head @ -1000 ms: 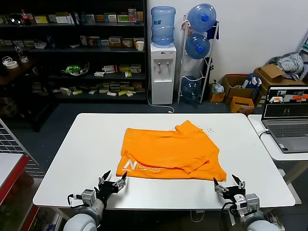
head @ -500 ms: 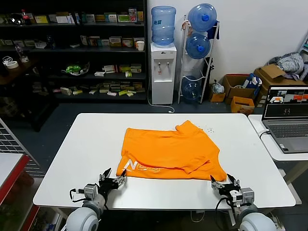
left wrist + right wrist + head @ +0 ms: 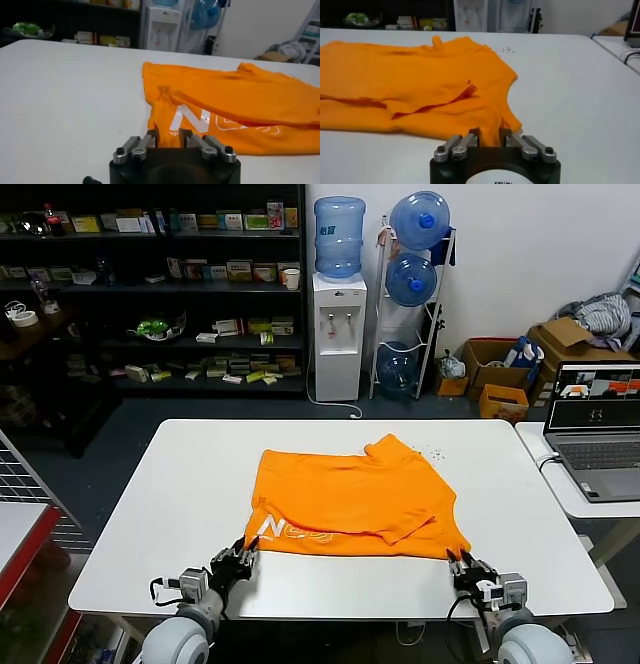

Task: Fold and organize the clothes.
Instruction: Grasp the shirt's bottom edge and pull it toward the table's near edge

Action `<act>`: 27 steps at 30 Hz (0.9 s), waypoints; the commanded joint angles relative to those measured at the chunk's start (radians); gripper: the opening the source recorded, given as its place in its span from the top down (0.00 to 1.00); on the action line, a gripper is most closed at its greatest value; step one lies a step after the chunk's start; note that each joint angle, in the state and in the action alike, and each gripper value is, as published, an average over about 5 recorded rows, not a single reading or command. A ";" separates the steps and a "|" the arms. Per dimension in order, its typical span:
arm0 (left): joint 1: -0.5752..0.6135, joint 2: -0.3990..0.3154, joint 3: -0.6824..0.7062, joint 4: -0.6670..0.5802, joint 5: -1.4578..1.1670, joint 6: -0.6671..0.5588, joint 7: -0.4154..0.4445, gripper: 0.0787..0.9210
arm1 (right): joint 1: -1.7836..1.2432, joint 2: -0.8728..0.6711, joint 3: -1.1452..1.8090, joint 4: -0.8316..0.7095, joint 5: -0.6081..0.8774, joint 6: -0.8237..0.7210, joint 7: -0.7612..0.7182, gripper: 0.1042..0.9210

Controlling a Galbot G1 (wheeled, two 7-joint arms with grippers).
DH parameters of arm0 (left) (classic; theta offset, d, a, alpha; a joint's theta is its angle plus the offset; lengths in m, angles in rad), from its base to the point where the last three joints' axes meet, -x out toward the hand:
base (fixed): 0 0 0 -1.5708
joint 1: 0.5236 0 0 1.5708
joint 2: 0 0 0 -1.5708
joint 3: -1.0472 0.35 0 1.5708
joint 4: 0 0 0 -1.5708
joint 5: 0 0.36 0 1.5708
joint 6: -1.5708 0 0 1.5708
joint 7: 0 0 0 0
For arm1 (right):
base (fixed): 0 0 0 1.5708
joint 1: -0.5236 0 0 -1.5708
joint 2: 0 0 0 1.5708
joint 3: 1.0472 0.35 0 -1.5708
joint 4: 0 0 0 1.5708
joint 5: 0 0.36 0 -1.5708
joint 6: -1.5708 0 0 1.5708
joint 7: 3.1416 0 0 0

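Both grippers have slid forward to the near hem of the T-shirt (image 3: 355,499) since the earlier frames, and their jaws, spread wide then, have narrowed. The left gripper (image 3: 243,557) sits at the shirt's near left corner, its jaws closing on the orange fabric just below the white lettering, as the left wrist view (image 3: 169,136) shows. The right gripper (image 3: 462,565) sits at the near right corner, and its jaws close on the hem there (image 3: 489,133). The shirt itself has not shifted.

The shirt lies flat near the middle of the white tabletop (image 3: 160,514), its long axis running left to right, with one part folded over the body and a flap reaching toward the far edge. The lettering faces up along the near left side.

Bare tabletop surrounds the shirt on every side, widest on the left and the far right. A laptop (image 3: 596,429) stands on a separate surface to the right.
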 commanded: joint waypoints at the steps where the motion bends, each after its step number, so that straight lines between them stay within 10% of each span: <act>1: 0.013 0.023 -0.007 -0.043 -0.011 0.001 -0.013 0.79 | -0.028 -0.015 0.014 0.028 0.032 -0.002 0.016 0.90; 8: 0.121 0.111 -0.025 -0.171 -0.107 0.028 -0.064 0.98 | -0.196 -0.071 0.081 0.177 0.074 -0.007 0.041 0.98; 27: 0.369 0.165 -0.067 -0.285 -0.086 0.027 -0.103 0.99 | -0.432 -0.082 0.215 0.249 0.052 -0.007 0.068 0.98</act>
